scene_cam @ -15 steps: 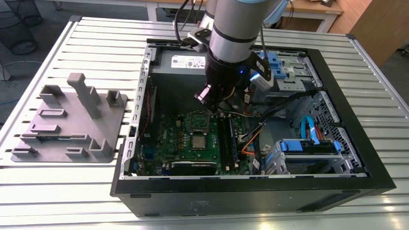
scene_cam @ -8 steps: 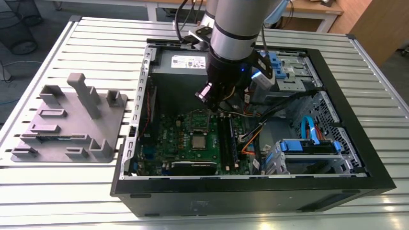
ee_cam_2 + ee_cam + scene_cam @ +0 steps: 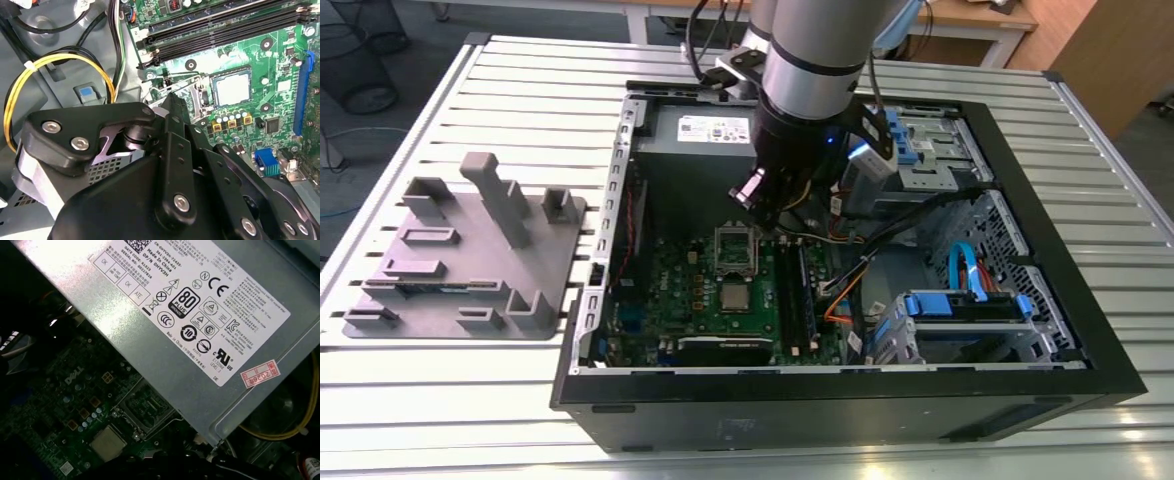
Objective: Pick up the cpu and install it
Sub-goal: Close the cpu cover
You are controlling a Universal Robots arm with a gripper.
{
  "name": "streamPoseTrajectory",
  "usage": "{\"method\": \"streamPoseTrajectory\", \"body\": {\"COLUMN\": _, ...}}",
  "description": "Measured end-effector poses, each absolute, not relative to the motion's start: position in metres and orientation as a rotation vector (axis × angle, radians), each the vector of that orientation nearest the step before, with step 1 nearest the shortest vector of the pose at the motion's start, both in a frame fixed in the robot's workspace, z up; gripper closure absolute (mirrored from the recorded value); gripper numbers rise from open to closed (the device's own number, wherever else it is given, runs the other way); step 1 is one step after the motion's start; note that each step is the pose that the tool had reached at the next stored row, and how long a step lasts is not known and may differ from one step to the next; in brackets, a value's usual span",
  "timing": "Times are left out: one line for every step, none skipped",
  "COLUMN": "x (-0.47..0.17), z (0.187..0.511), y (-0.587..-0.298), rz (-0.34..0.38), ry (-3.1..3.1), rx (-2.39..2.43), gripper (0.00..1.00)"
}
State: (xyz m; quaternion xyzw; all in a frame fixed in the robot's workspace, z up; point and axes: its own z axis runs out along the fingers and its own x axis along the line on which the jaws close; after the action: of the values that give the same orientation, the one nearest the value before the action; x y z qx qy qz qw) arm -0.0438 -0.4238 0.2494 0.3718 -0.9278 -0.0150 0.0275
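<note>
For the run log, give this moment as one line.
gripper: over motherboard near socket | cpu: in motherboard socket, not held

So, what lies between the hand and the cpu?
The socket's open metal frame lies between the hand and the cpu, as the exterior view shows.

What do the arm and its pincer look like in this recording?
The arm is a silver-grey tube with a dark band, turning black near the wrist, with black cables alongside. The pincer is black jointed links fastened with silver screws.
</note>
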Motion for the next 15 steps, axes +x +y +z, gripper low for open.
{"method": "streamPoseTrajectory", "body": {"x": -0.044, "z": 0.249, "y": -0.424, "rz": -0.046, "ry": -2.865, "rx": 1.148, "gripper": 0.89}}
{"method": "streamPoseTrajectory", "body": {"x": -0.044, "z": 0.249, "y": -0.424, "rz": -0.046, "ry": -2.865, "rx": 1.148, "gripper": 0.89}}
{"method": "streamPoseTrajectory", "body": {"x": -0.044, "z": 0.249, "y": -0.424, "rz": -0.046, "ry": -2.865, "rx": 1.148, "gripper": 0.89}}
{"method": "streamPoseTrajectory", "body": {"x": -0.044, "z": 0.248, "y": -0.424, "rz": -0.046, "ry": -2.865, "rx": 1.148, "gripper": 0.89}}
{"method": "streamPoseTrajectory", "body": {"x": -0.043, "z": 0.247, "y": -0.424, "rz": -0.046, "ry": -2.865, "rx": 1.148, "gripper": 0.89}}
{"method": "streamPoseTrajectory", "body": {"x": -0.043, "z": 0.245, "y": -0.424, "rz": -0.046, "ry": -2.865, "rx": 1.148, "gripper": 0.89}}
{"method": "streamPoseTrajectory", "body": {"x": -0.042, "z": 0.243, "y": -0.424, "rz": -0.046, "ry": -2.865, "rx": 1.148, "gripper": 0.89}}
{"method": "streamPoseTrajectory", "body": {"x": -0.041, "z": 0.241, "y": -0.424, "rz": -0.046, "ry": -2.865, "rx": 1.148, "gripper": 0.89}}
{"method": "streamPoseTrajectory", "body": {"x": -0.041, "z": 0.240, "y": -0.424, "rz": -0.046, "ry": -2.865, "rx": 1.148, "gripper": 0.89}}
{"method": "streamPoseTrajectory", "body": {"x": -0.041, "z": 0.238, "y": -0.423, "rz": -0.046, "ry": -2.865, "rx": 1.148, "gripper": 0.89}}
{"method": "streamPoseTrajectory", "body": {"x": -0.041, "z": 0.236, "y": -0.423, "rz": -0.046, "ry": -2.865, "rx": 1.148, "gripper": 0.89}}
{"method": "streamPoseTrajectory", "body": {"x": -0.041, "z": 0.234, "y": -0.423, "rz": -0.046, "ry": -2.865, "rx": 1.148, "gripper": 0.89}}
{"method": "streamPoseTrajectory", "body": {"x": -0.041, "z": 0.232, "y": -0.422, "rz": -0.046, "ry": -2.865, "rx": 1.148, "gripper": 0.89}}
{"method": "streamPoseTrajectory", "body": {"x": -0.041, "z": 0.231, "y": -0.422, "rz": -0.046, "ry": -2.865, "rx": 1.148, "gripper": 0.89}}
{"method": "streamPoseTrajectory", "body": {"x": -0.040, "z": 0.229, "y": -0.421, "rz": -0.046, "ry": -2.865, "rx": 1.147, "gripper": 0.89}}
